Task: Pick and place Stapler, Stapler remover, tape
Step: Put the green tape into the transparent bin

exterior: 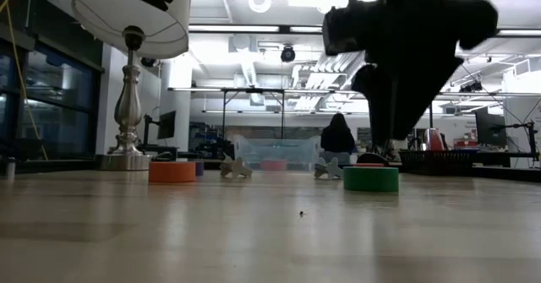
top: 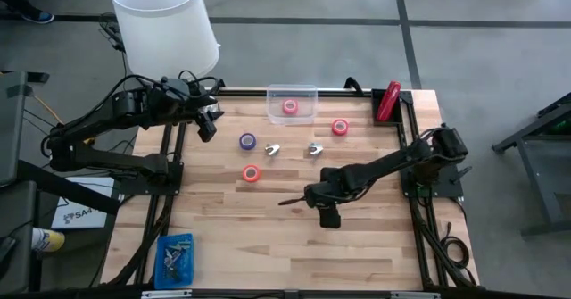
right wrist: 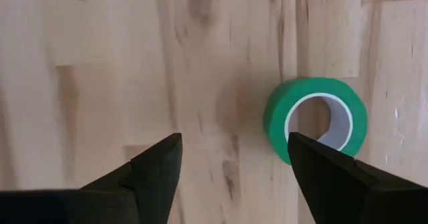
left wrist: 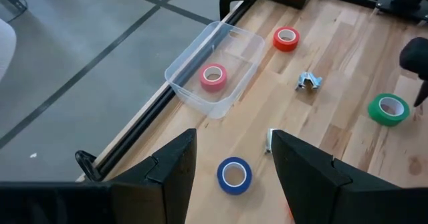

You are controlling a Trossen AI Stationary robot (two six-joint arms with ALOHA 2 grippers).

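Tape rolls lie flat on the wooden table: a pink one (top: 290,106) inside a clear box (top: 308,92), a red one (top: 340,127), a purple one (top: 248,141), an orange-red one (top: 252,173) and a green one (right wrist: 315,122). The red stapler (top: 388,101) rests in a black holder at the far right corner. Two small silvery staple removers (top: 272,149) (top: 315,148) sit mid-table. My right gripper (right wrist: 234,160) hangs open just above the table, pointing steeply down, with the green roll beside one finger. My left gripper (left wrist: 234,157) is open, raised over the far left edge.
A white-shaded lamp (top: 165,22) stands on the table at the far left corner. A blue box of small parts (top: 174,259) lies at the near left. The near half of the table (top: 268,245) is mostly bare wood. A person (exterior: 338,139) sits far back in the room.
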